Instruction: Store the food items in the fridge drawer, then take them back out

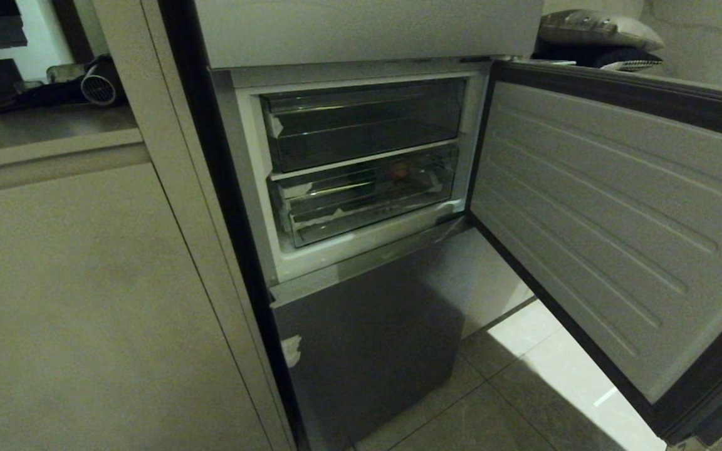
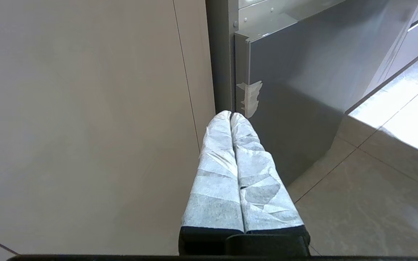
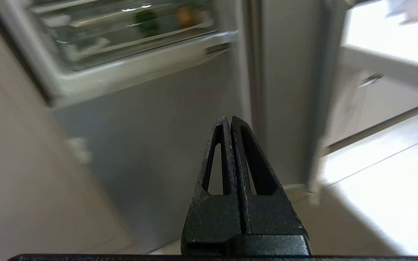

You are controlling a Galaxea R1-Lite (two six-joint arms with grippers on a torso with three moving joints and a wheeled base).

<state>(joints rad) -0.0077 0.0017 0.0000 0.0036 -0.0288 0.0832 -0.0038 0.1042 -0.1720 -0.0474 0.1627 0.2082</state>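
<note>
The fridge drawer (image 1: 336,220), a clear bin with white tape scraps at its front corners, sits pushed into the open compartment. Through its front I see the food item, a small orange-brown ball (image 1: 398,170), lying toward the right. In the right wrist view the ball (image 3: 185,15) shows blurred beside a dark green shape (image 3: 147,21) in the drawer (image 3: 122,43). My right gripper (image 3: 228,117) is shut and empty, low before the closed lower door, well under the drawer. My left gripper (image 2: 230,114), its fingers wrapped in white, is shut and empty by that door's left edge. Neither gripper shows in the head view.
A darker smoky bin (image 1: 361,122) sits above the drawer. The fridge door (image 1: 618,219) stands swung open to the right. Below is the closed grey lower door (image 1: 367,338) with a tape scrap (image 2: 249,98). A beige cabinet panel (image 1: 85,300) flanks the left; tiled floor (image 1: 524,388) lies below.
</note>
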